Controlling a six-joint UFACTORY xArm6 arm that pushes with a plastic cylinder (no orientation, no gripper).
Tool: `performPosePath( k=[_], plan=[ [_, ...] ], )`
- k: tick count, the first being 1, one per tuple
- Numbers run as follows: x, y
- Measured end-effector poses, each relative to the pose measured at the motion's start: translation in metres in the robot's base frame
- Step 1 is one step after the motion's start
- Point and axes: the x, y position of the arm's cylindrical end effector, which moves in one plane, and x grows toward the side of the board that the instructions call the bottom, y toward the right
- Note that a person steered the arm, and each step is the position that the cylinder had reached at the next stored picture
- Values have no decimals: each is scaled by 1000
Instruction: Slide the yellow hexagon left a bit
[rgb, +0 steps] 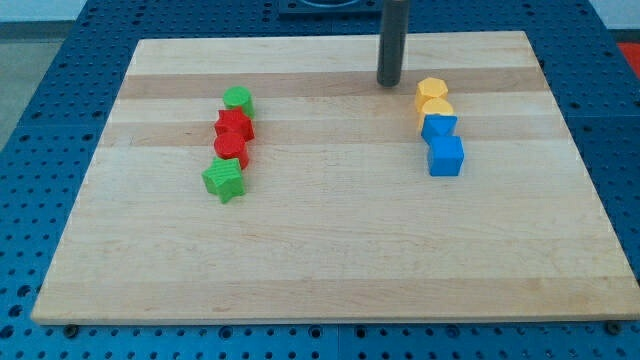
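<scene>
Resting on the wooden board (330, 270), my tip (389, 84) stood near the view's top edge, just to the view's left of the yellow hexagon (432, 90) and slightly above it, with a narrow strip of bare wood between them. The rod carried nothing and touched no block; it has no jaws to open or close.

The yellow hexagon headed a short column on the view's right half. Directly below it, touching, lay a second yellow block (436, 109) whose shape I could not make out. Below that sat a blue block (439, 128), and beneath it a blue cube (446, 156), each pressed against its neighbour.

Well to the view's left of the yellow hexagon ran another column: a green cylinder (238, 99) at roughly the hexagon's height, then a red block (234, 125), another red block (231, 147), and a green star (224, 180) lowest, all touching in turn.
</scene>
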Motion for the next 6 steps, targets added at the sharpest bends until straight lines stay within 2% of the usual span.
performPosePath(
  k=[2, 6],
  plan=[
    [0, 42],
    [20, 70]
  ],
)
